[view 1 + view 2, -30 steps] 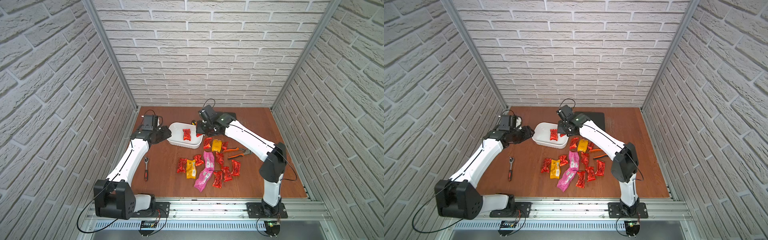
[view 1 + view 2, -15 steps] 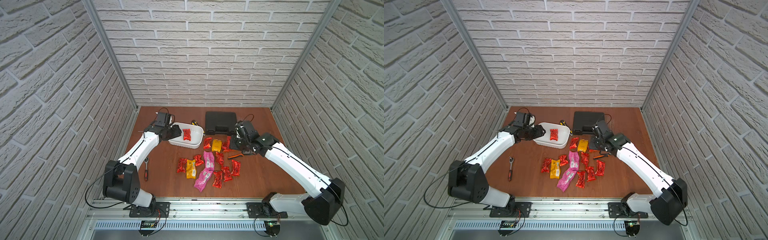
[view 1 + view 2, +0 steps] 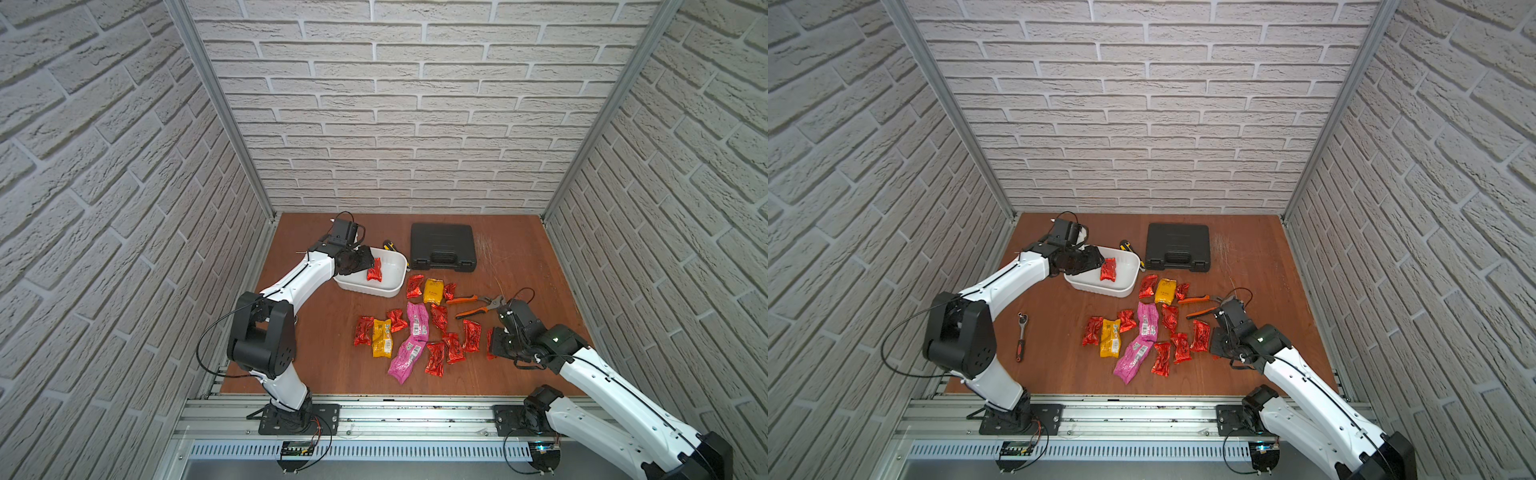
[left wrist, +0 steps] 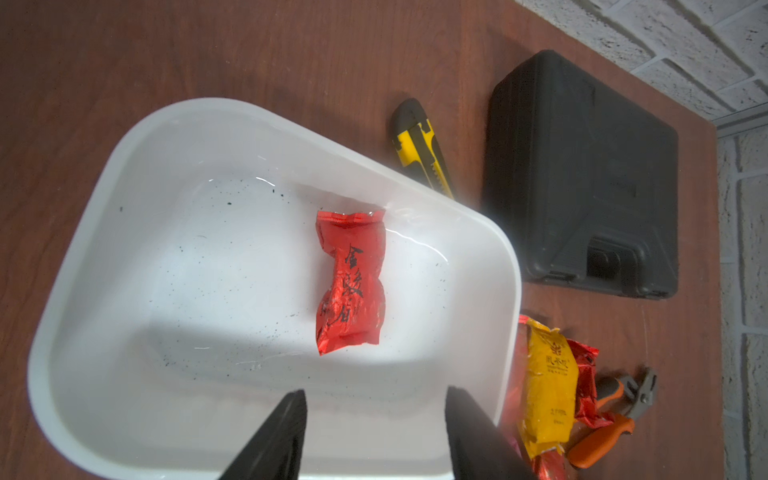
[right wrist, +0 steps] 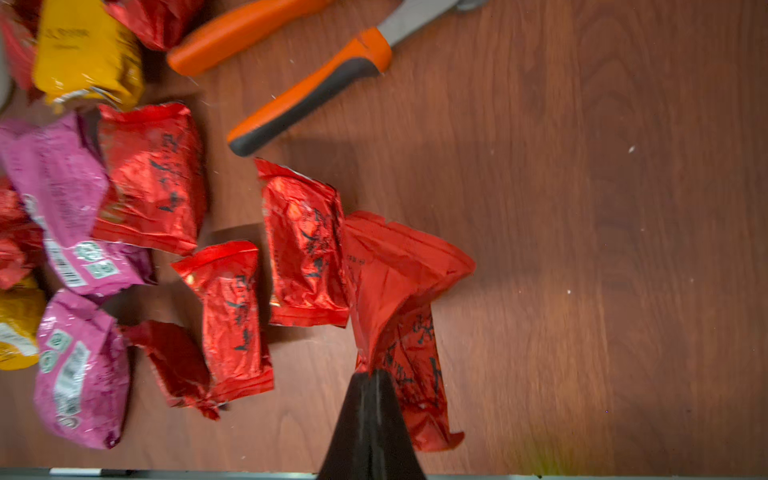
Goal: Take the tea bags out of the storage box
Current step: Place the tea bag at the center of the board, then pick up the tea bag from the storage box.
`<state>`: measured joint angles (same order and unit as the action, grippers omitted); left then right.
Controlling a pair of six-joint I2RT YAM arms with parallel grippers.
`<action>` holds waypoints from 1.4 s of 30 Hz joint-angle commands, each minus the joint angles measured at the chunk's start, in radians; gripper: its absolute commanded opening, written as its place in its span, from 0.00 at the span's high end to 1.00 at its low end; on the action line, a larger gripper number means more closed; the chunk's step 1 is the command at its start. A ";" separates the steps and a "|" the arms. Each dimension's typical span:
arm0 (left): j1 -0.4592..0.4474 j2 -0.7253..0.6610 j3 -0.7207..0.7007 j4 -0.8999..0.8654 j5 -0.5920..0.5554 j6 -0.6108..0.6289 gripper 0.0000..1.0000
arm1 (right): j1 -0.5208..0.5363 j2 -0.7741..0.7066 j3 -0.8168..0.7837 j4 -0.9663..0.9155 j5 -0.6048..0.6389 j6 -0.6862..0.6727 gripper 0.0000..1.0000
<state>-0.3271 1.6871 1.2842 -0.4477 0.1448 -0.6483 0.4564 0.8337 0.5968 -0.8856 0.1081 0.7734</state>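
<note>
Two fingers (image 4: 274,440) of the left gripper (image 4: 376,399) are standing apart over the white storage box (image 4: 124,208), holding nothing, and the only red tea bag (image 4: 351,286) inside is lying flat on its floor, close to the wall on the side of the yellow knife (image 4: 419,145). If these fingers are descending off line, one is likely hitting that wall and pushing the light box, or the smooth foil is sliding out of them. The right gripper (image 5: 370,374) is pressing its fingers together on the middle of one side of a second red tea bag (image 5: 395,282), hanging just beside a neighbour (image 5: 305,249) at the edge of the tea bags (image 3: 417,328) on the table; so thin a pinch is maybe slipping, or the release is disturbing that neighbour. The brown wooden table (image 3: 519,257) is also carrying orange pliers (image 5: 299,104), a black case (image 3: 442,251) and a ratchet (image 3: 1020,336), and white brick walls (image 3: 395,124) are closing it on three sides.
</note>
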 commanded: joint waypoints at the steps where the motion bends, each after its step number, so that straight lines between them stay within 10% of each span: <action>1: -0.007 0.021 0.024 0.014 -0.026 -0.011 0.41 | -0.014 -0.001 -0.052 0.142 0.010 0.011 0.98; 7: -0.007 0.046 0.037 -0.005 -0.031 0.011 0.41 | -0.031 0.043 -0.081 0.226 0.007 -0.017 0.98; 11: -0.008 0.066 0.057 -0.015 -0.034 0.033 0.40 | -0.037 0.056 -0.058 0.176 0.035 -0.016 0.49; 15: -0.006 0.110 0.100 -0.034 -0.030 0.070 0.40 | -0.038 0.044 0.026 0.087 0.079 -0.039 0.31; 25: 0.020 0.269 0.193 -0.070 0.030 0.137 0.44 | -0.043 0.127 0.253 0.053 0.096 -0.115 0.29; 42: 0.043 0.335 0.279 -0.069 0.087 0.190 1.00 | -0.045 0.202 0.308 0.066 0.053 -0.112 0.29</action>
<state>-0.2909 2.0602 1.5524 -0.5167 0.2264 -0.4843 0.4187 1.0409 0.8856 -0.8223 0.1623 0.6655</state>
